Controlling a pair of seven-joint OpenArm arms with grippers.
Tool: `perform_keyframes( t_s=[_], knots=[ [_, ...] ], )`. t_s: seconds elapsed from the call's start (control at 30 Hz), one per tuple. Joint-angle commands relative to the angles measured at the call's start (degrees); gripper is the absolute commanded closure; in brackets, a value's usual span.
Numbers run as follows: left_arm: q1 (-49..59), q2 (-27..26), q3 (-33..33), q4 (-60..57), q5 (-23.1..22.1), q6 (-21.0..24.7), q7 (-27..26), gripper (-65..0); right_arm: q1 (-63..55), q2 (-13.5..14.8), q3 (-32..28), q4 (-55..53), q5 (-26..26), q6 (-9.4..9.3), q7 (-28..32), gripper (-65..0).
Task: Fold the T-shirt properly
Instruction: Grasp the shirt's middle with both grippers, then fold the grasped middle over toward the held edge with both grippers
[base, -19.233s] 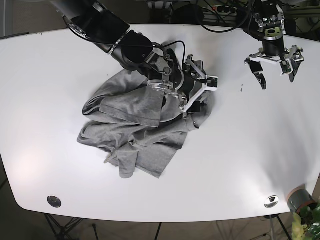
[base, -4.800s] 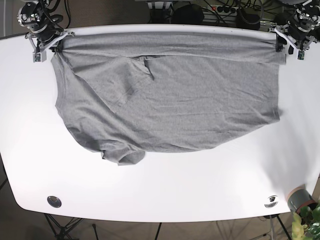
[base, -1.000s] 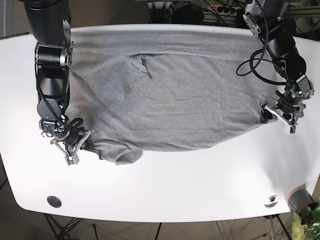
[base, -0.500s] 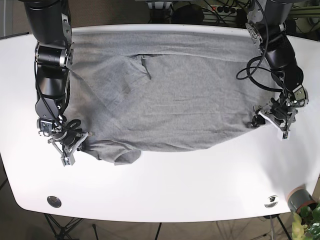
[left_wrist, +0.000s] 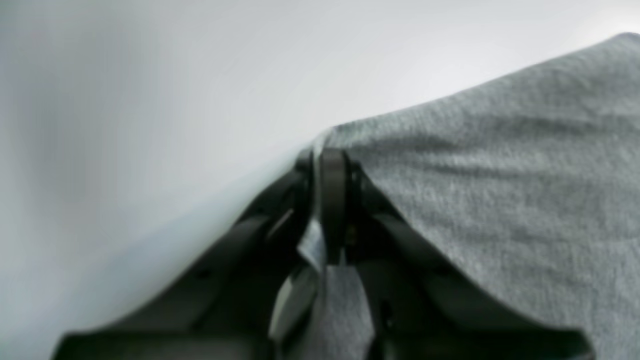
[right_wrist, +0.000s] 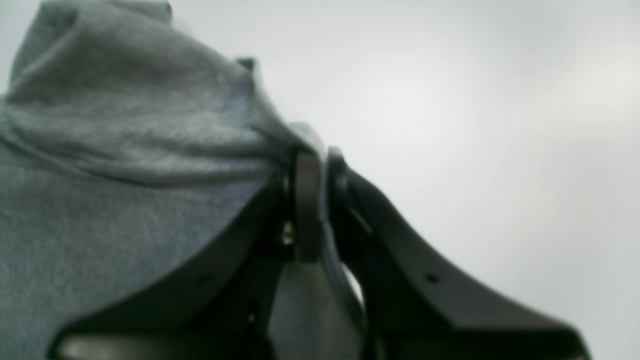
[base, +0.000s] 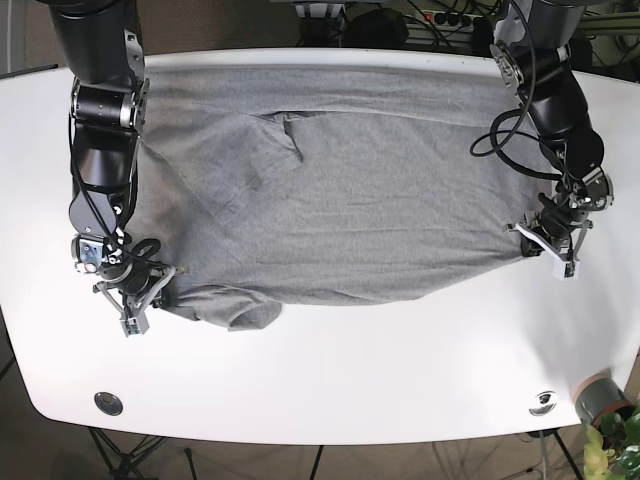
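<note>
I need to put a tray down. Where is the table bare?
The white table is bare along the near edge, below the T-shirt hem. The far half is covered, and both grippers, left and right, flank the hem.

black arms, silver joint rings, black cable loops, pale end effector fingers.

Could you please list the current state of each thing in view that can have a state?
Grey cotton T-shirt: spread flat and unfolded on the white table, near-left sleeve bunched, both near corners pinched.
Left end effector: shut on the shirt's near corner.
Right end effector: shut on the shirt's bunched near corner.
</note>
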Motion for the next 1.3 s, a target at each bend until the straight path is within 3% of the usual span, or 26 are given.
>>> perform_keyframes(
  t_s=[0.0, 0.27, 0.37, 0.47, 0.77, 0.93, 1.27],
  knots=[
    [-1.3, -1.2, -0.3, 2.7, -0.7, -0.1, -1.4, 0.0, 1.3, 1.0, 0.3, 4.3, 0.8, -0.01, -0.4, -1.9],
    [2.4, 0.4, -2.6, 13.1, -0.7, -0.6, -1.4, 0.0, -2.1, 1.2, 0.4, 13.4, 0.8, -0.01, -4.9, -1.9],
    [2.9, 0.5, -2.8, 15.3, -0.7, -4.1, -1.3, 0.0, -3.7, 1.2, 1.0, 17.7, 0.8, -0.01, -7.4, -1.9],
    [4.3, 0.4, -3.6, 17.3, -0.7, -6.6, -1.3, 0.0, -6.1, 0.7, 5.2, 23.0, 0.8, 0.08, -10.6, -1.9],
    [8.2, 0.6, -6.7, 22.3, -0.7, -6.6, -1.3, 0.0, -12.6, -0.9, 11.0, 38.1, 0.9, 2.89, -20.5, -1.9],
    [11.6, 0.6, -6.8, 25.8, -0.7, -6.6, -1.3, 0.0, -17.8, -2.1, 13.1, 48.1, 0.9, 3.07, -25.1, -1.9],
    [17.4, 0.6, -7.4, 33.0, -0.7, -6.6, -1.3, 0.0, -29.3, -4.2, 15.3, 62.1, 0.9, 2.98, -28.0, -1.9]
  ],
)
